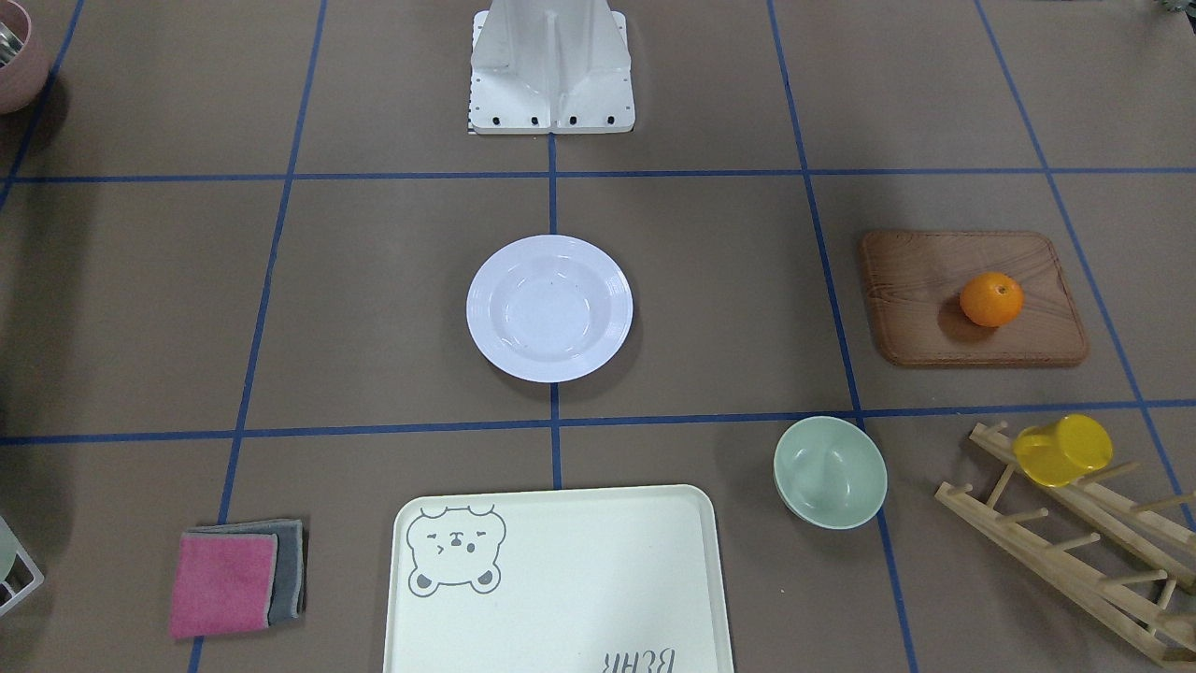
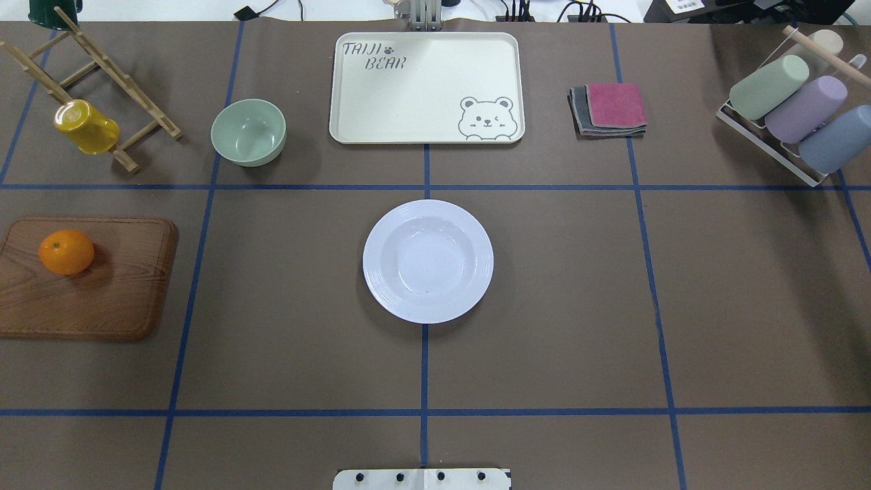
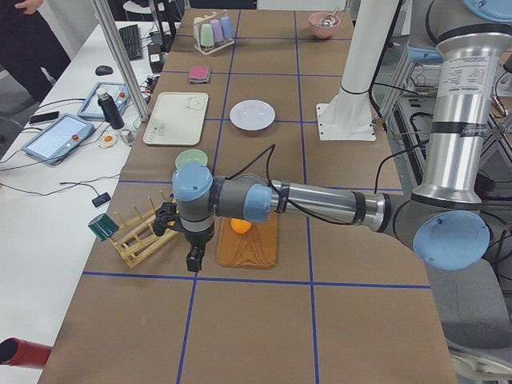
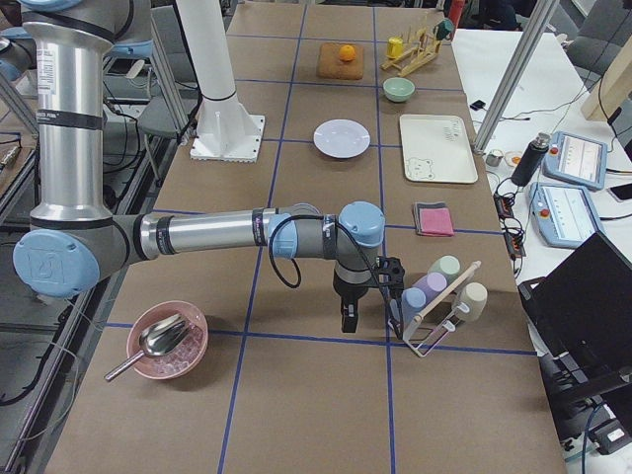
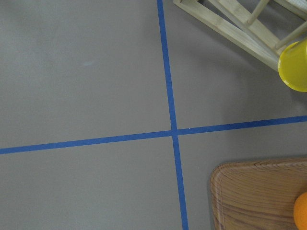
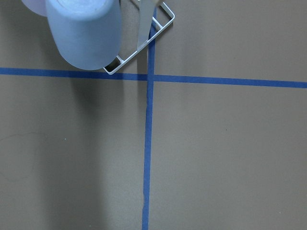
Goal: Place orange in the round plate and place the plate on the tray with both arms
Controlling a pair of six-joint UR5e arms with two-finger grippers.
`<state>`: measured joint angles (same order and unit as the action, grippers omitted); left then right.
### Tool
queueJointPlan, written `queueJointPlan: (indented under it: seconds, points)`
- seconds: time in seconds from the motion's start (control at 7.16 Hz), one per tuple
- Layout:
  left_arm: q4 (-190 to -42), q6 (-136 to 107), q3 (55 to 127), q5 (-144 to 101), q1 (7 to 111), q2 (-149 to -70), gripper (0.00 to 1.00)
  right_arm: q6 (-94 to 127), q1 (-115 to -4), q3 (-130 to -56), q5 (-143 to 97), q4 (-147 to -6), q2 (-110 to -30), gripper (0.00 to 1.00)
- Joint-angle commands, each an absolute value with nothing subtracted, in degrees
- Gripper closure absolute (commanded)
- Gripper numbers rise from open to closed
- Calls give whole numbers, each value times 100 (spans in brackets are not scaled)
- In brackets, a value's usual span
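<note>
The orange point(image 2: 66, 252) rests on a brown wooden board point(image 2: 102, 299) at the table's left side, and its edge shows in the left wrist view point(image 5: 302, 212). The white round plate point(image 2: 428, 260) lies empty at the table's centre. Beyond it, at the far edge, lies the cream tray point(image 2: 408, 95) with the bear drawing. My left gripper point(image 3: 192, 261) hangs over bare table next to the board, pointing down; I cannot tell whether it is open or shut. My right gripper point(image 4: 348, 320) hangs beside the cup rack, its state also unclear.
A pale green bowl point(image 2: 248, 131) and a wooden rack point(image 2: 102, 68) holding a yellow cup point(image 2: 86, 126) stand at the far left. Folded cloths point(image 2: 609, 109) and a wire rack of pastel cups point(image 2: 789, 109) are at the far right. A pink bowl point(image 4: 168, 341) holds a spoon.
</note>
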<state>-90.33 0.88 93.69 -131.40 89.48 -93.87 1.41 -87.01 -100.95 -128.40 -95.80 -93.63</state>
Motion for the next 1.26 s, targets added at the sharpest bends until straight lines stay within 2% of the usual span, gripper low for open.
queueJointPlan:
  seconds: [0.0,0.28,0.7,1.12]
  points:
    - [-9061,88,9421,-13148,8939,-9395,2,149,-8701,-10107,-12867,-9580,-9360,0]
    - [-9053,88,9570,-13140,8938,-9396,2,141,-8701,-10186,-12850,-9580,-9378,0]
    - [-9211,-140,9440,-13148,8912,-9956,2,229,-8675,-10257,-12937,-9580,-8765,0]
    - [-9534,-88,9449,-14041,8921,-9923,2,185,-8675,-10414,-13219,-9379,-8543,0]
